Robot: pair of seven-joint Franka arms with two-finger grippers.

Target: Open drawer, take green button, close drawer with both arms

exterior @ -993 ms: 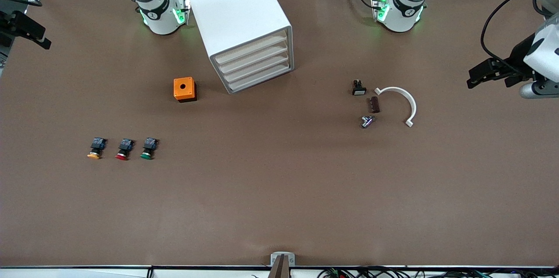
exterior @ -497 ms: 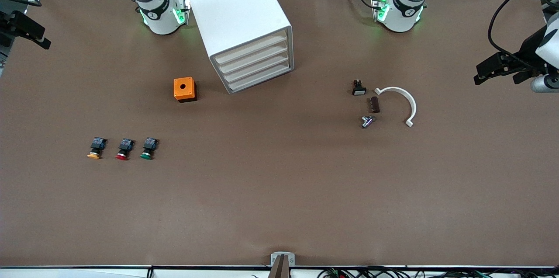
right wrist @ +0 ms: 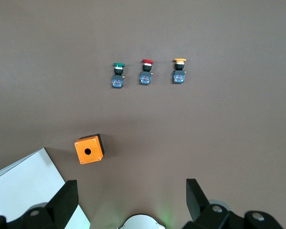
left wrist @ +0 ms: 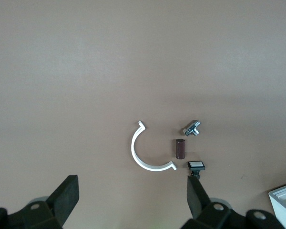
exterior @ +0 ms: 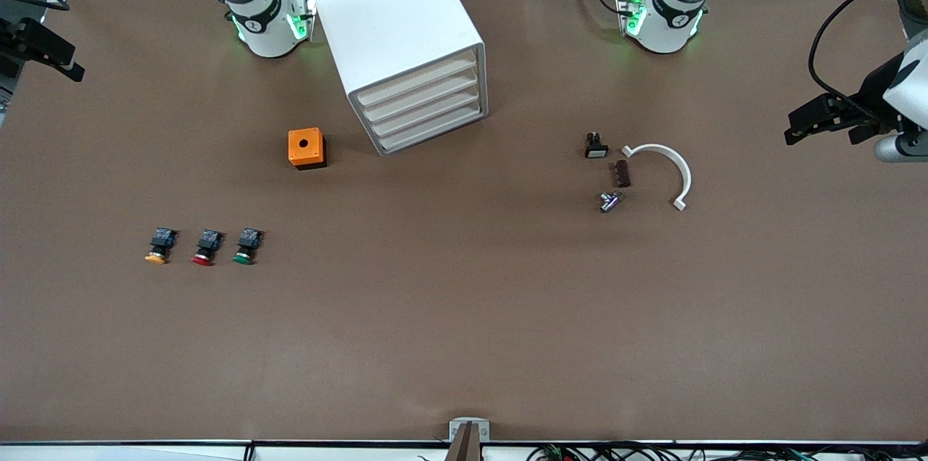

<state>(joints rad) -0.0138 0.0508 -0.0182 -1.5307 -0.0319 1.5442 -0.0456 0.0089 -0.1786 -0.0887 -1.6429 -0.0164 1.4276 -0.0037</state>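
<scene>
So we've got the cabinet (exterior: 402, 40) sitting between the two arm bases, all four drawers shut, the drawer (exterior: 428, 109) fronts facing the front camera at an angle. The green button (exterior: 246, 246) lies out on the table (exterior: 464, 338), nearer the camera and toward the right arm's end, in a row beside the red button (exterior: 206, 248) and the orange-capped button (exterior: 159, 246). The orange box (exterior: 306, 148) sits just beside the cabinet. The left gripper (left wrist: 131, 198) hangs wide open and empty above the white curved clip (exterior: 663, 172) and small parts. The right gripper (right wrist: 128, 200) is wide open too, empty, up in front of its base.
</scene>
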